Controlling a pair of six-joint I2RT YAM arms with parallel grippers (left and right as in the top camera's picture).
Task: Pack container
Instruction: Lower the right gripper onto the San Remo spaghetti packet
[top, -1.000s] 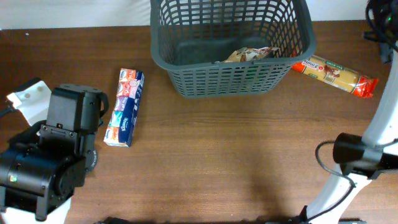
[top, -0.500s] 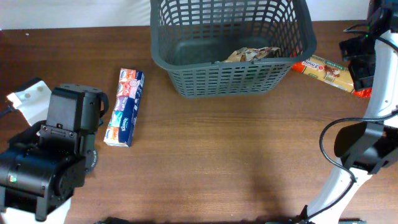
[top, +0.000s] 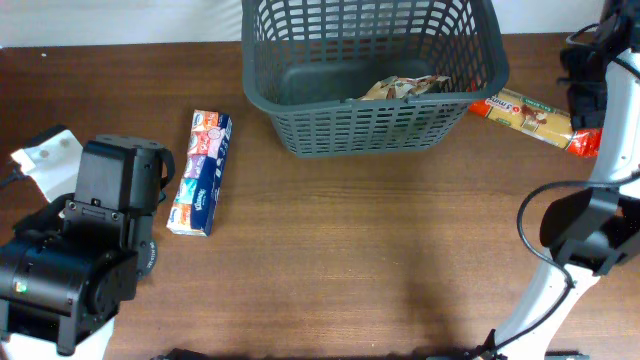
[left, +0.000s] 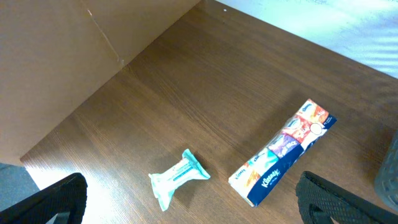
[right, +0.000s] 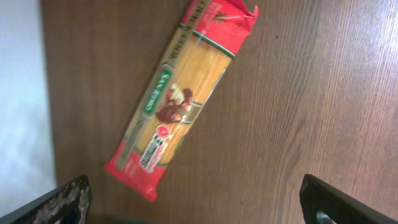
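One packet (top: 405, 88) (tan) in container (top: 350, 130)

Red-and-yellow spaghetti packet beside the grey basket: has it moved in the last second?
No. The red-and-yellow plastic spaghetti packet still lies with one end by the dark grey lattice plastic basket, at its right corner, same slant.

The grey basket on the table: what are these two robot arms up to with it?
They are packing the dark grey slotted plastic basket, which already holds a crinkly tan snack bag. The right gripper hangs open over a long red-ended spaghetti packet lying beside the basket, gripping nothing. The left gripper is open too, above a long blue tissue pack and a small teal sachet.
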